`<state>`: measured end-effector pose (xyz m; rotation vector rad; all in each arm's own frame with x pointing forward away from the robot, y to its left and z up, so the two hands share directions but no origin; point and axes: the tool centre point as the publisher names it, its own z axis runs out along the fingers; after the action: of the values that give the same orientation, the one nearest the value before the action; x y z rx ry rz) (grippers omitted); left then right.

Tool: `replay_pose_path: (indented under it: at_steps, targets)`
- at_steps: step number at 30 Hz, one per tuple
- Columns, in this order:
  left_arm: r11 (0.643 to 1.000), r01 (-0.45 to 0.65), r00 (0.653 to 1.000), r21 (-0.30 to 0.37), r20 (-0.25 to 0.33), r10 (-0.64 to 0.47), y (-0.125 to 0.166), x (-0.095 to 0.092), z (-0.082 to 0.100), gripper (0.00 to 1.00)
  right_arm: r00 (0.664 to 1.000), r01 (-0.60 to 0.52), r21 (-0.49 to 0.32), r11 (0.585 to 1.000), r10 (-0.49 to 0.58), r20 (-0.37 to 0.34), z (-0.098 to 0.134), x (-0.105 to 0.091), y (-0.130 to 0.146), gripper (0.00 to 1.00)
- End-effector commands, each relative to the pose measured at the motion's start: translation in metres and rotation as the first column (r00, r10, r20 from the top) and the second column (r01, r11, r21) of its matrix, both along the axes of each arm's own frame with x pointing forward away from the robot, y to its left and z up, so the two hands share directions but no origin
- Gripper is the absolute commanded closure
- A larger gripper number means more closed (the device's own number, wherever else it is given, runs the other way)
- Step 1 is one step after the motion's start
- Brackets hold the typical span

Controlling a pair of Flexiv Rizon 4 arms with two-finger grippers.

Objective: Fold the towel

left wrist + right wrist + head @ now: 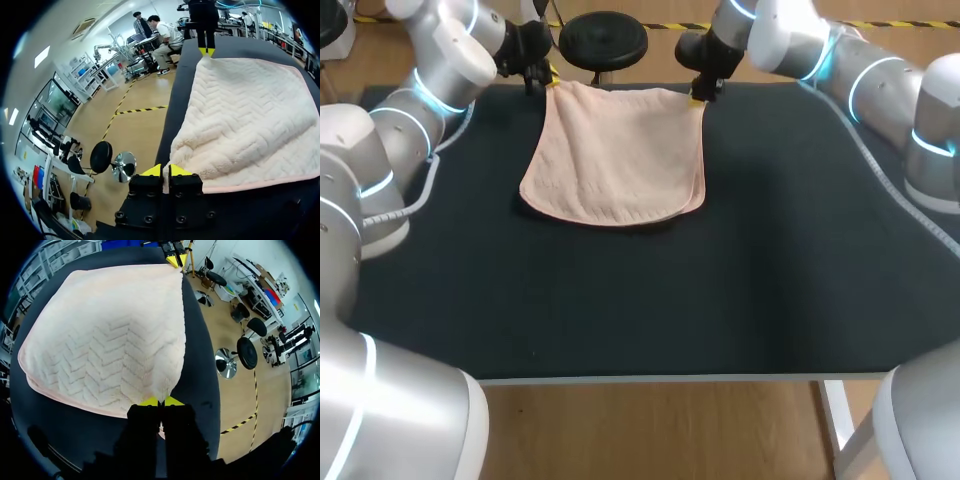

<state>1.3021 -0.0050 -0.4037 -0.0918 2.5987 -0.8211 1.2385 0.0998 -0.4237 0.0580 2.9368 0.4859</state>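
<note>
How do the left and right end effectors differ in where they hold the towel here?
The left end effector pinches the towel's far left corner; the right end effector pinches its far right corner. In the head view the left one sits slightly nearer the table's far edge than the right one. Both are shut on the towel, which lies flat on the table between them.
</note>
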Motion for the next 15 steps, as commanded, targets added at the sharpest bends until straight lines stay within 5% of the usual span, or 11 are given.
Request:
replay_pose_path:
  at_steps: [1, 15]
  targets:
    - [0.927, 0.368, 0.789, -0.073, -0.504, -0.353, -0.009, 0.037, -0.02, 1.0, 0.97, -0.079, 0.01, 0.997, 0.079, -0.23, 0.001, 0.006, 0.001, 1.0]
    - [0.896, 0.432, 0.765, -0.098, -0.486, -0.422, -0.005, 0.007, -0.002, 1.0, 0.975, -0.087, 0.021, 0.996, 0.09, -0.204, 0.011, -0.004, 0.006, 1.0]
